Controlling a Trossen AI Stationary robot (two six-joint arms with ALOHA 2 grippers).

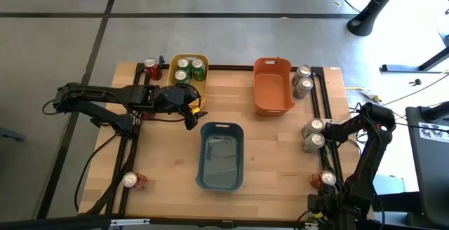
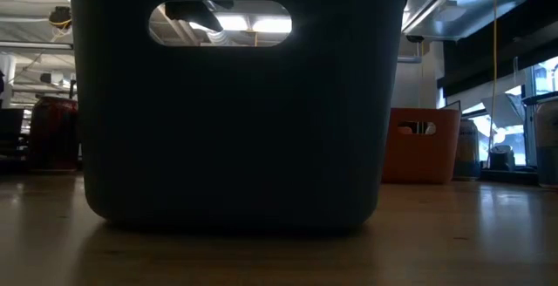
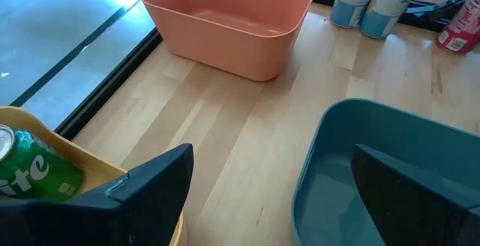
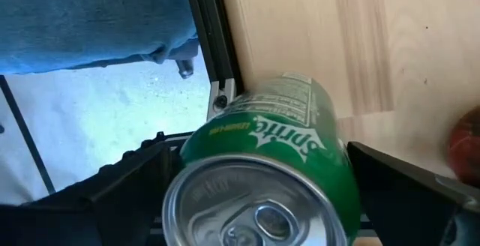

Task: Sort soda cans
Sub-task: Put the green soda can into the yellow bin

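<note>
Green Sprite can [image 4: 262, 156] sits right at the right wrist camera, tipped with its silver top toward the lens. It is at the table's edge, beside the black rail [image 4: 214, 43]. Right gripper [image 4: 262, 193]: fingers spread wide, one on each side of the can. They straddle it, and no clamp on it can be made out. High view hides this can under the right arm.

Left gripper [image 1: 193, 118] is released and empty. It hovers between the yellow bin [image 1: 203, 57] and the blue-grey bin [image 1: 238, 128], just past the yellow bin's near rim.

Can positions, high view:
- Three green cans [image 1: 198, 66] are upright in the yellow bin, at the far edge left of centre.
- One red can [image 1: 151, 69] is on the table just left of the yellow bin, at the far-left corner.
- One red can [image 1: 133, 181] is at the near-left corner.
- One red can [image 1: 324, 180] is at the near-right corner.
- Two silver cans [image 1: 303, 79] are between the orange bin [image 1: 259, 93] and the right rail, touching each other.
- Two more silver cans [image 1: 315, 134] are midway along the right edge, also touching.

Orange bin holds no cans. Blue-grey bin sits mid-table toward the near edge, also with no cans, and it fills most of the low view.
</note>
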